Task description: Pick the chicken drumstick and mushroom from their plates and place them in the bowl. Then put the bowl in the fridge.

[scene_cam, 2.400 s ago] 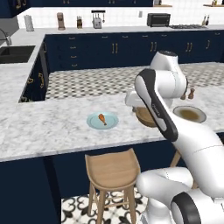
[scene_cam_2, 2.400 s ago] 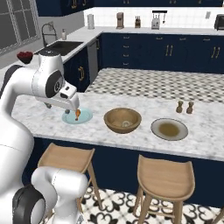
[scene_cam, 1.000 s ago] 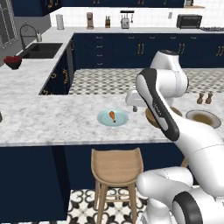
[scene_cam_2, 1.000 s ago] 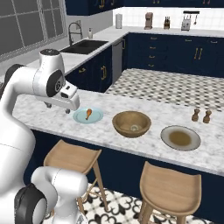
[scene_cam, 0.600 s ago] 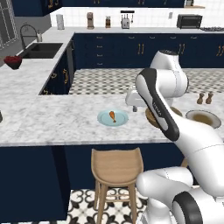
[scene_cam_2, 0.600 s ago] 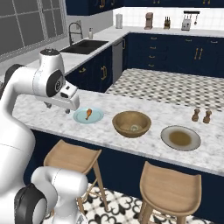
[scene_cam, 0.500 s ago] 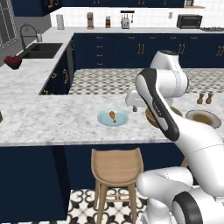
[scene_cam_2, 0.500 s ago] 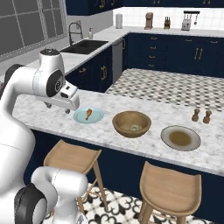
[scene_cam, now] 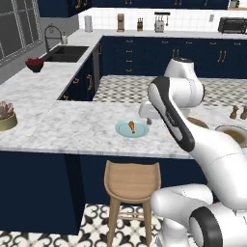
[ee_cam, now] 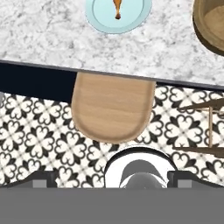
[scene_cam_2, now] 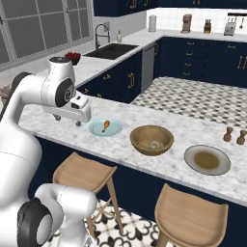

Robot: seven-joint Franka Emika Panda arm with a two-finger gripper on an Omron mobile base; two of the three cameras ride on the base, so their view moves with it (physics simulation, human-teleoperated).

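Drumstick [scene_cam_2: 104,126] lies on the blue plate [scene_cam_2: 94,130]; mushroom [scene_cam_2: 154,144] sits in the bowl [scene_cam_2: 139,133]. Gripper [scene_cam_2: 78,123] hangs beside the plate, opening unclear. No legible writing.

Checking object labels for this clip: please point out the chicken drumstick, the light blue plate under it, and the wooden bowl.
chicken drumstick [scene_cam_2: 105,126]: right base view, on its orange-brown meaty end.
light blue plate [scene_cam_2: 114,130]: right base view, on bare plate surface right of the drumstick.
wooden bowl [scene_cam_2: 140,144]: right base view, on its thick near-left rim.
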